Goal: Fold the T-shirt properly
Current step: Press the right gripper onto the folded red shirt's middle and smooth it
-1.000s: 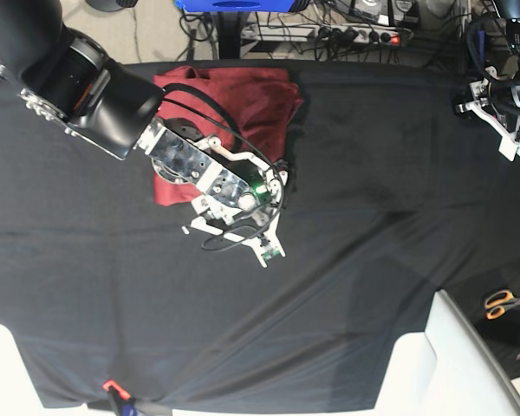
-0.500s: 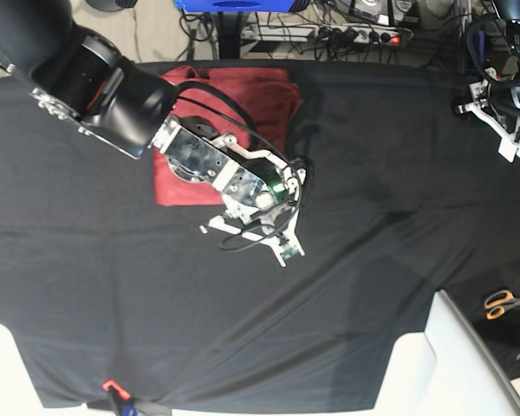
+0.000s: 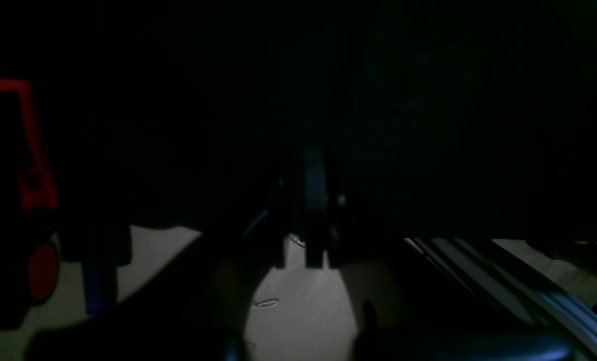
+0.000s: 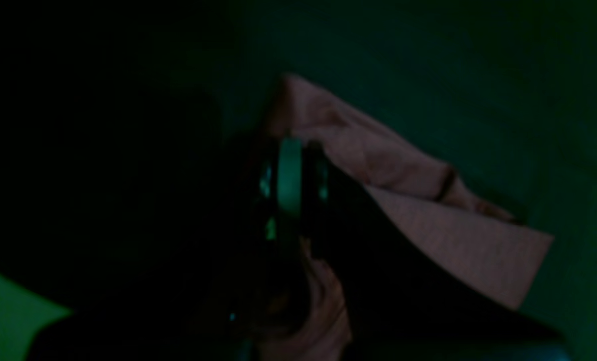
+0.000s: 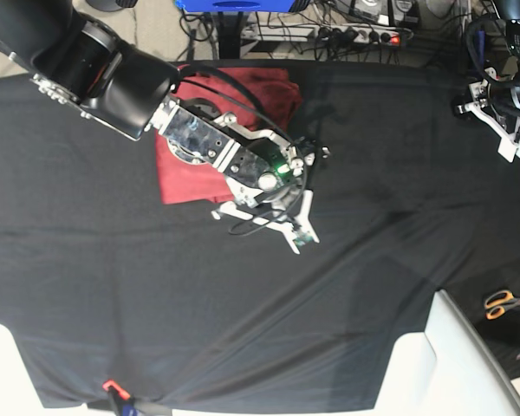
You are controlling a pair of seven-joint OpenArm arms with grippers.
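Broadly, the worktop point(image 5: 390, 286) fills the base view under its black cloth, which lies in long shallow wrinkles. On its far side, near the back edge, the T-shirt point(image 5: 184, 178) lies as a compact brick-red rectangle, its near and left edges straight and square; judging by that shape, the folding is nearly or fully done. The right arm point(image 5: 95, 65) reaches diagonally across the shirt, hiding much of its middle, and ends at the shirt's right part, over the red cloth. The right hand point(image 5: 286, 221) hangs there with its white fingers shut, perhaps on something thin; the right wrist view is very dark, but it shows a pinkish flap of the shirt beside the fingers, though whether any of it is pinched between them cannot be told. That placement would suit an arm leaving a finished fold alone only if the hand holds no cloth. The left hand point(image 5: 494, 117) sits parked at the far right corner of the worktop, well apart from the shirt; it is shut, though its own camera shows almost nothing. Smallest, orange-handled scissors point(image 5: 503, 303) lie at the right edge.
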